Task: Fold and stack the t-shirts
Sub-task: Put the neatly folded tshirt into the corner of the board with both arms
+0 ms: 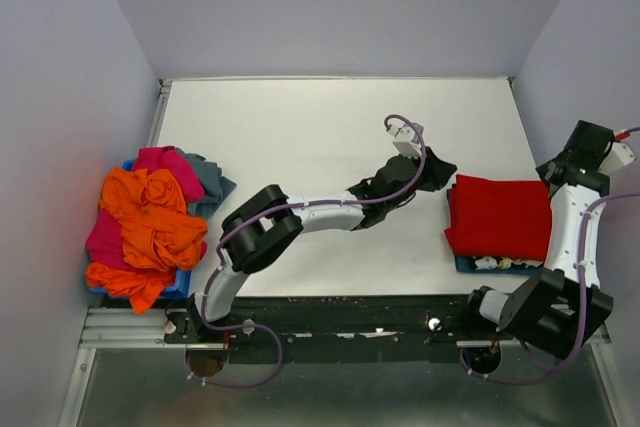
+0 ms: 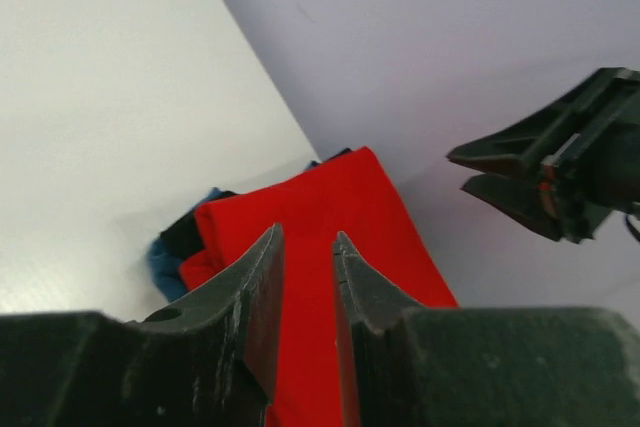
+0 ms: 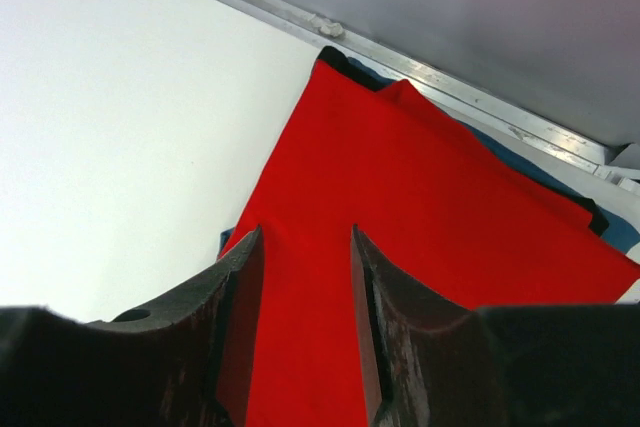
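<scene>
A folded red t-shirt (image 1: 500, 215) lies on top of a stack at the right of the table, over a blue tee (image 1: 465, 265) and a black floral tee (image 1: 497, 264). My left gripper (image 1: 440, 170) is just off the stack's left edge. In the left wrist view it (image 2: 307, 237) is open a little and empty above the red shirt (image 2: 330, 197). My right gripper (image 1: 550, 169) is at the stack's far right corner. It (image 3: 305, 232) is open and empty over the red shirt (image 3: 420, 177). An unfolded pile lies at the left: orange (image 1: 150, 217), magenta-pink (image 1: 165, 160) and teal-grey (image 1: 205, 177) tees.
The table's right rail (image 3: 450, 77) runs just right of the stack. The side wall (image 2: 450, 47) stands close to the right of it. My right gripper (image 2: 460, 171) shows in the left wrist view, beyond the red shirt. The white table (image 1: 300, 137) lies between pile and stack.
</scene>
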`<state>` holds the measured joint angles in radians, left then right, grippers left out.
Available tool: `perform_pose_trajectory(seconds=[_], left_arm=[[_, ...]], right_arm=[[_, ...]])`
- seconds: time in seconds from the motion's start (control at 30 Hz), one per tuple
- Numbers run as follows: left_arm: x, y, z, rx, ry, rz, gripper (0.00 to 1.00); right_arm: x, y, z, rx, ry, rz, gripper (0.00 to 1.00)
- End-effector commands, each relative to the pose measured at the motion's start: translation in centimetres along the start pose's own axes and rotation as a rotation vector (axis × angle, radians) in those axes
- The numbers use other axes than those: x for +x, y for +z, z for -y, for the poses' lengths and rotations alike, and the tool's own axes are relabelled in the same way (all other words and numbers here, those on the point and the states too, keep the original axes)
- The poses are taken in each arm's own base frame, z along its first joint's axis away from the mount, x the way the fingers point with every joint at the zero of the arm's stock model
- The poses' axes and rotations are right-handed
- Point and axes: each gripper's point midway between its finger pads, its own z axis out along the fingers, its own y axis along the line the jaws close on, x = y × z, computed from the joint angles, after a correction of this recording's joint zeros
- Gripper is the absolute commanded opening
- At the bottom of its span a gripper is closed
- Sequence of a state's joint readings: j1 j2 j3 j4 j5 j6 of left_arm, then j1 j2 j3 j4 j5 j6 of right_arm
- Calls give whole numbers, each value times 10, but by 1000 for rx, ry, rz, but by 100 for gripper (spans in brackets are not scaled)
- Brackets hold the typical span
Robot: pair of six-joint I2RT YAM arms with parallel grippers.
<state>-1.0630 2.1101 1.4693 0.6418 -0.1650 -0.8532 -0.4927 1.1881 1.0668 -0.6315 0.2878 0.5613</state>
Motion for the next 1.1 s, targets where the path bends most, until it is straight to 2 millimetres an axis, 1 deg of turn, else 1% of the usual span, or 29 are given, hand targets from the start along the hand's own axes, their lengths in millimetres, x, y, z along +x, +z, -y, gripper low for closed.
perform_pose_trajectory(seconds=[0.0, 0.07, 0.13, 0.17, 0.2, 0.23, 0.27, 0.3, 0.33, 0.37, 0.4, 0.43, 0.5, 0.57, 0.6, 0.67, 0.7, 0.73, 0.77, 0.83, 0.93, 1.0, 1.07], left_arm=[[19, -8, 22, 97, 9, -78, 36], [13, -18, 21, 85, 27, -77, 40], [-1, -32, 18, 48, 62, -57, 48], [-7, -41, 12, 22, 82, -52, 53], [-20, -50, 9, -5, 93, -32, 59], [-29, -60, -2, -51, 106, -18, 63], [-46, -70, -10, -86, 115, 12, 66], [-58, -82, -20, -130, 121, 28, 69], [-67, -93, -32, -165, 130, 31, 71], [-78, -104, -39, -189, 138, 36, 72], [-82, -116, -50, -224, 154, 31, 74], [-93, -129, -56, -251, 171, 43, 76], [-108, -156, -74, -328, 229, 61, 81], [-118, -189, -95, -433, 287, 80, 93], [-125, -205, -100, -460, 318, 97, 98], [-132, -236, -111, -510, 374, 125, 99], [-134, -252, -117, -529, 386, 141, 99], [-134, -268, -124, -555, 397, 157, 99], [-139, -282, -125, -558, 401, 187, 99], [-139, -308, -132, -566, 408, 230, 99], [-140, -337, -135, -534, 399, 299, 99], [-136, -349, -137, -504, 396, 326, 99], [-136, -358, -137, -492, 394, 348, 99]], right_arm=[[1, -19, -5, -62, 45, 5, 52], [9, -29, -29, -251, -11, 6, 62], [20, -44, -45, -393, -20, 3, 73], [23, -52, -54, -457, -27, 4, 85], [27, -60, -64, -524, -49, -1, 100], [30, -68, -72, -565, -67, -5, 100], [30, -76, -79, -596, -92, -3, 100], [35, -83, -88, -620, -127, -3, 100], [38, -92, -96, -641, -158, -1, 100], [42, -102, -108, -679, -200, 4, 100], [49, -111, -118, -715, -231, 1, 100], [56, -122, -127, -757, -259, 0, 100], [67, -145, -140, -877, -290, 18, 100], [80, -166, -146, -991, -319, 32, 100], [85, -171, -145, -1019, -327, 35, 100], [97, -184, -144, -1086, -347, 22, 100], [104, -186, -142, -1115, -351, 9, 100], [115, -194, -143, -1162, -361, -12, 100], [122, -196, -140, -1182, -362, -23, 100], [133, -194, -134, -1189, -373, -41, 100], [143, -187, -123, -1171, -388, -42, 100], [144, -186, -118, -1163, -382, -31, 100], [145, -188, -116, -1175, -379, -27, 100]])
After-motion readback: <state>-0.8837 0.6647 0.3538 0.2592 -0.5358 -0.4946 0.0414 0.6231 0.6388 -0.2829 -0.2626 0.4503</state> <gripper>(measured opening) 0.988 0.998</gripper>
